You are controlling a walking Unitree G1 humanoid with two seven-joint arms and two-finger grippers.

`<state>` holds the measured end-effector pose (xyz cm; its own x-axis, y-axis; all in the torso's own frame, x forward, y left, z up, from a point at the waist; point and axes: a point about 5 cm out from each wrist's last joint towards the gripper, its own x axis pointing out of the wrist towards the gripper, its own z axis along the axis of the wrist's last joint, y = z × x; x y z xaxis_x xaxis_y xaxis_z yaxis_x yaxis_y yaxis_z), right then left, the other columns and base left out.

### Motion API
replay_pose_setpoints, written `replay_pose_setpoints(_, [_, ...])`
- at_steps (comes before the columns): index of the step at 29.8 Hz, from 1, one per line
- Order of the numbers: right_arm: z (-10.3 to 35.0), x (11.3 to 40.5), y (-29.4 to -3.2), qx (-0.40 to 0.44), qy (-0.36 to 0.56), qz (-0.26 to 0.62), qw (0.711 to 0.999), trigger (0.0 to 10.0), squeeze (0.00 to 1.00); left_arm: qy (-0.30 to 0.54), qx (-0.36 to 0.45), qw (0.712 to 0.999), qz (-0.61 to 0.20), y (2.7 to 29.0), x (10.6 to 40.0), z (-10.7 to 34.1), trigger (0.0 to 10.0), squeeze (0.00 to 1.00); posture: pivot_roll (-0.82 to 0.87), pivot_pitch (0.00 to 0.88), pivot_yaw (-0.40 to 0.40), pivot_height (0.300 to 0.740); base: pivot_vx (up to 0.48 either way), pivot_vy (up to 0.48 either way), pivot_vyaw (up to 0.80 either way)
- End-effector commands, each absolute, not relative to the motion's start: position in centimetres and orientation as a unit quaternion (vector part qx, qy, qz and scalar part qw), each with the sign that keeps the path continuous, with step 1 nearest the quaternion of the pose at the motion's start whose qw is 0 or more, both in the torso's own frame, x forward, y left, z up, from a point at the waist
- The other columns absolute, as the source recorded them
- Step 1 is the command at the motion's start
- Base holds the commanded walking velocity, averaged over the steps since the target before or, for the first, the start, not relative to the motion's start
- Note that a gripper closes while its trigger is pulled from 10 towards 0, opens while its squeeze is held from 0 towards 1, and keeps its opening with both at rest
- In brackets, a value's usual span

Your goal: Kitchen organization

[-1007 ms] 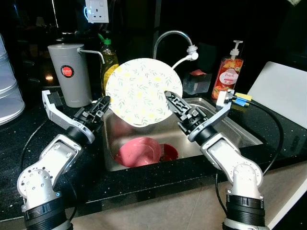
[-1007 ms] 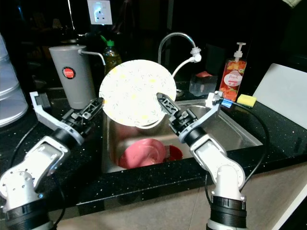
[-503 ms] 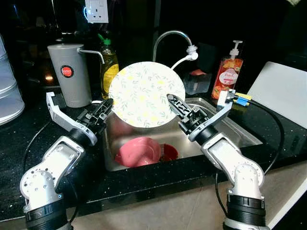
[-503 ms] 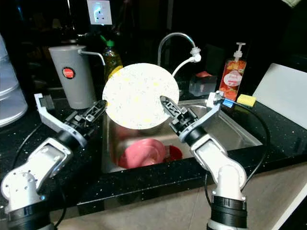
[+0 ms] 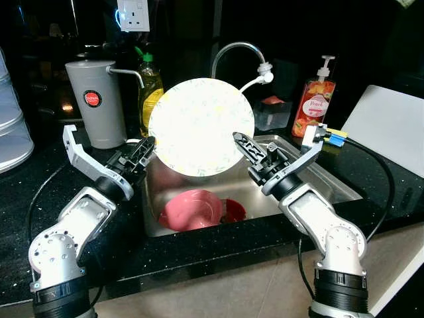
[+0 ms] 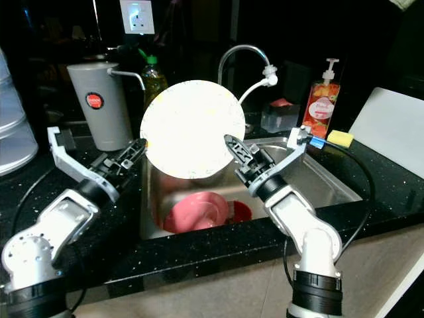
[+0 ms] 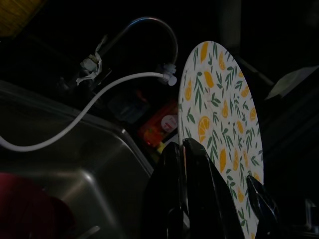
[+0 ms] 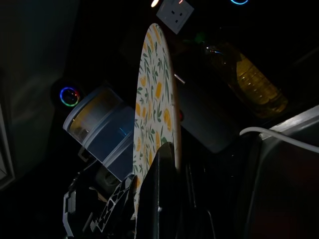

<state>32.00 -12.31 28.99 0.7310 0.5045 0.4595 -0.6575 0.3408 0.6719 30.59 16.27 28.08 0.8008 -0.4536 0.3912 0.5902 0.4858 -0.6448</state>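
Observation:
A round white plate with a leaf and orange print stands upright over the steel sink, held between both grippers. My left gripper is shut on the plate's left rim; in the left wrist view the plate runs between the black fingers. On the right rim my right gripper is shut too, and the right wrist view has the plate edge-on above a finger. Below, in the sink, lie a pink bowl and a red cup.
Behind the sink are a grey canister, a yellow dish-soap bottle, the curved faucet and an orange pump bottle. A sponge and a white board lie at the right, a clear container at the far left.
The plate has tipped from a slight backward tilt to nearly upright, its face now glaring white. Both grippers kept hold of its rims and barely moved.

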Motion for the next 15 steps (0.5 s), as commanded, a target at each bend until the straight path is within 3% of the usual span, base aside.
replay_pose_setpoints(1, [28.8,32.1,-12.4,0.438,-0.082,0.347,0.825,10.0,0.00,-0.090,-0.385,0.871,-0.291,16.5,30.6,28.1,10.0,0.61,-0.04,0.020,-0.023,0.740,0.000,0.000,0.00])
replay_pose_setpoints(2, [28.7,32.1,-12.3,0.436,-0.081,0.345,0.827,10.0,0.00,-0.091,-0.386,0.872,-0.286,16.6,30.7,28.0,10.0,1.00,-0.04,0.018,-0.023,0.740,0.000,0.000,0.00])
replay_pose_setpoints(9, [28.4,32.5,-12.6,0.432,-0.081,0.321,0.839,10.0,0.00,-0.103,-0.398,0.872,-0.265,17.3,30.9,28.1,10.0,1.00,-0.04,0.015,-0.022,0.740,0.000,0.000,0.00])
replay_pose_setpoints(10, [28.4,32.6,-12.7,0.429,-0.083,0.316,0.842,10.0,0.00,-0.107,-0.405,0.869,-0.263,17.6,30.9,28.2,10.0,0.00,-0.04,0.017,-0.022,0.740,0.000,0.000,0.00])
replay_pose_setpoints(15, [28.3,32.9,-13.0,0.422,-0.086,0.300,0.851,10.0,0.00,-0.112,-0.404,0.871,-0.255,18.1,30.9,28.2,10.0,0.00,-0.04,0.017,-0.022,0.740,0.000,0.000,0.00])
